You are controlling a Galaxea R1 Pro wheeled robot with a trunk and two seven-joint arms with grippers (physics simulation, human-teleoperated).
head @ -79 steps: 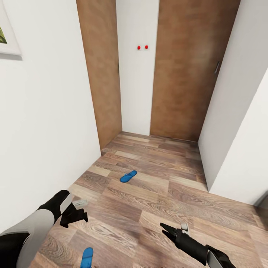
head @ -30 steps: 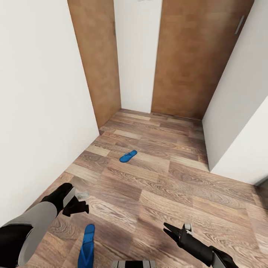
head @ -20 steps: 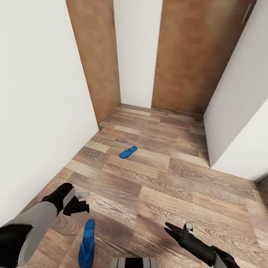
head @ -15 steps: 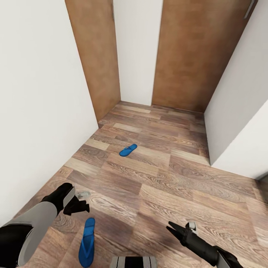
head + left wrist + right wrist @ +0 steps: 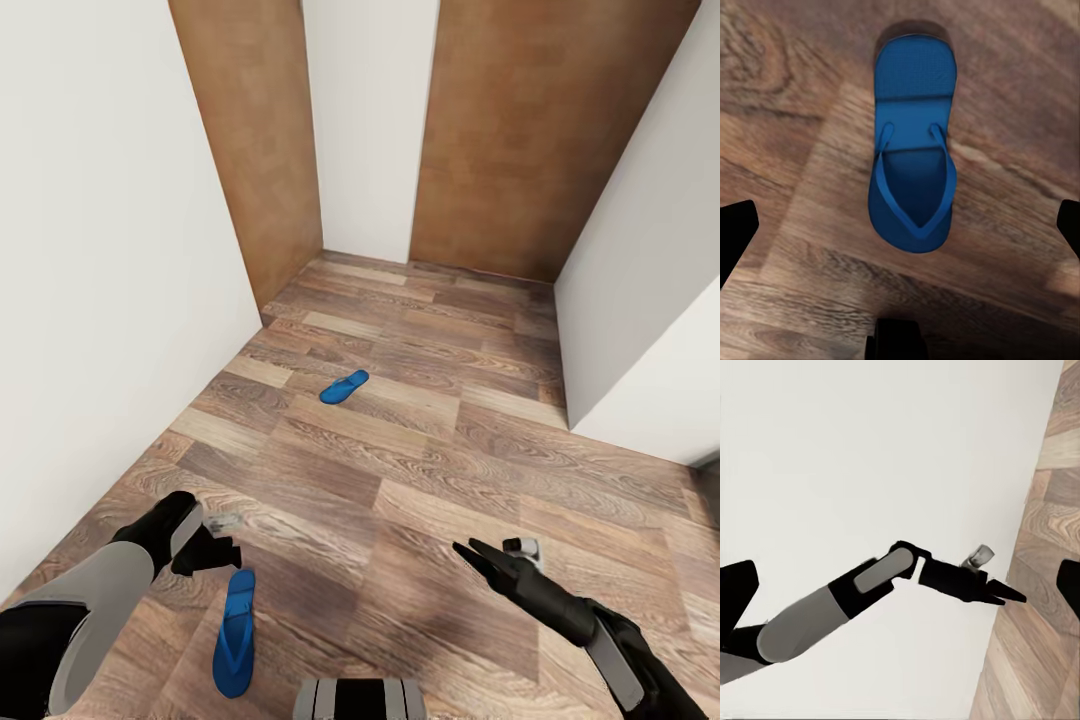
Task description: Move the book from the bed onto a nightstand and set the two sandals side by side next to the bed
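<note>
At the lower left of the head view a bright blue thong-strapped sandal (image 5: 235, 632) lay flat on the brown wood-plank floor (image 5: 420, 470), just below the black left gripper (image 5: 215, 553), whose fingers were spread wide and empty. Lower right, the black right gripper (image 5: 476, 556) was likewise released, holding nothing. Farther off, near frame centre, the second blue sandal (image 5: 344, 387) lay before two brown wooden doors (image 5: 520, 130).
</note>
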